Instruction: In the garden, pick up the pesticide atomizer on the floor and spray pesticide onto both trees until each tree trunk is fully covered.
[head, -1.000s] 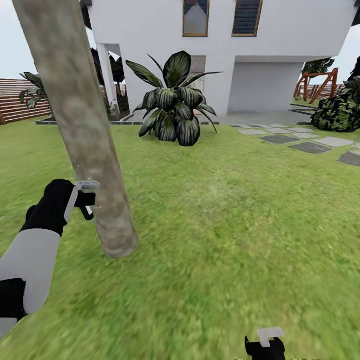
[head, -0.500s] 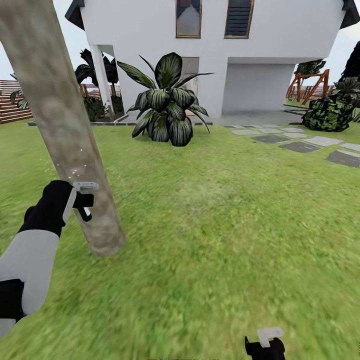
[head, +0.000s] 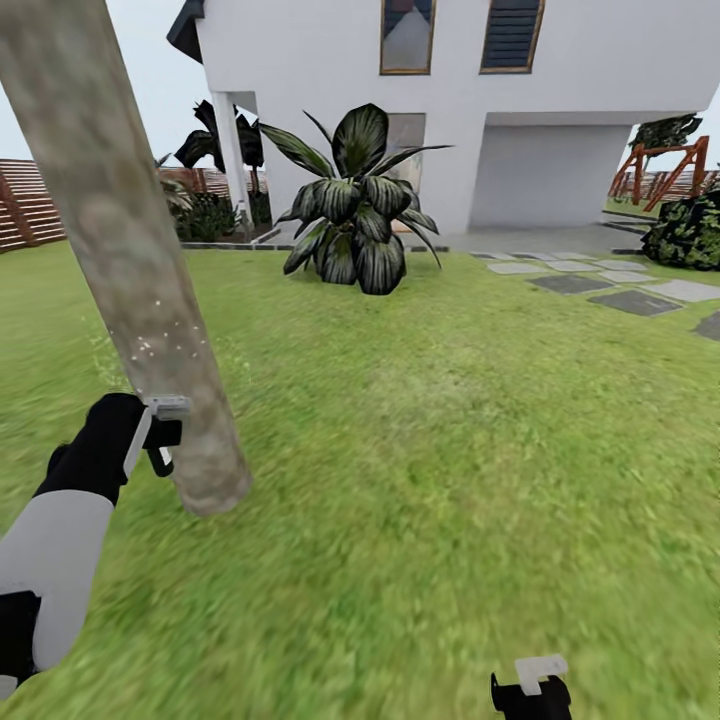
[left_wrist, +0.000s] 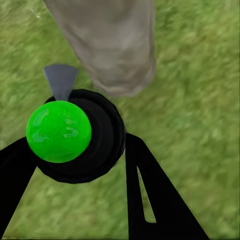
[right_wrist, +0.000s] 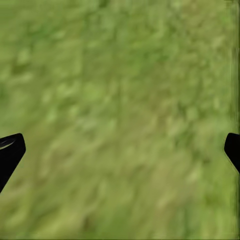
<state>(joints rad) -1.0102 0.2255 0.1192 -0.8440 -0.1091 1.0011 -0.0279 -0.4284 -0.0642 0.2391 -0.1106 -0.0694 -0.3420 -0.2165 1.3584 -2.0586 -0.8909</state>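
One tree trunk (head: 140, 270), mottled grey-brown, leans up from its base in the grass at the left of the head view, with white spray specks (head: 158, 345) on it. My left gripper (head: 163, 437) hangs just beside the trunk's lower part. It is shut on the pesticide atomizer (left_wrist: 67, 132), a black round body with a bright green ball cap. The atomizer's grey nozzle (left_wrist: 60, 81) points at the trunk's foot (left_wrist: 112, 50). My right gripper (head: 530, 692) stays low at the front edge, open over bare grass (right_wrist: 120, 120).
The garden lawn (head: 450, 420) stretches ahead to a white house (head: 520, 110). A large dark-leaved plant (head: 355, 215) stands before it. Grey paving stones (head: 620, 295) lie at the right, and a brown slat fence (head: 30, 205) runs at the left.
The whole head view has swung, so the camera moved. My left gripper sits a little lower along the trunk, still holding the atomizer. White specks now dot the trunk above it.
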